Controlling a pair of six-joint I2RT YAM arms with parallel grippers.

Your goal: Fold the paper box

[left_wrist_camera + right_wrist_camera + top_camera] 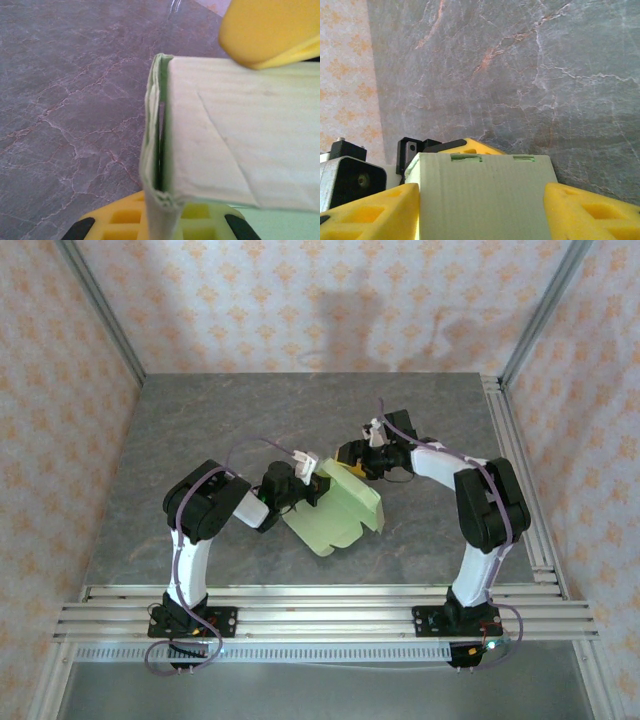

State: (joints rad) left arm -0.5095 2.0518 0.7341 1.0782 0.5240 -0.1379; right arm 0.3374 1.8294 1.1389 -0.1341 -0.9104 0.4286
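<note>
The paper box, pale green card partly folded, lies mid-table between the two arms. My left gripper is at its left edge, shut on a doubled fold of the card. In the left wrist view the fold runs down into the closed yellow fingers. A yellow finger of the other arm rests on the box's top panel. My right gripper is at the box's far edge, open. In the right wrist view its fingers flank a slotted panel.
The grey marble table stretches bare to the left and far side. Aluminium rails run along the near edge and another rail along the right. Patterned walls close in three sides.
</note>
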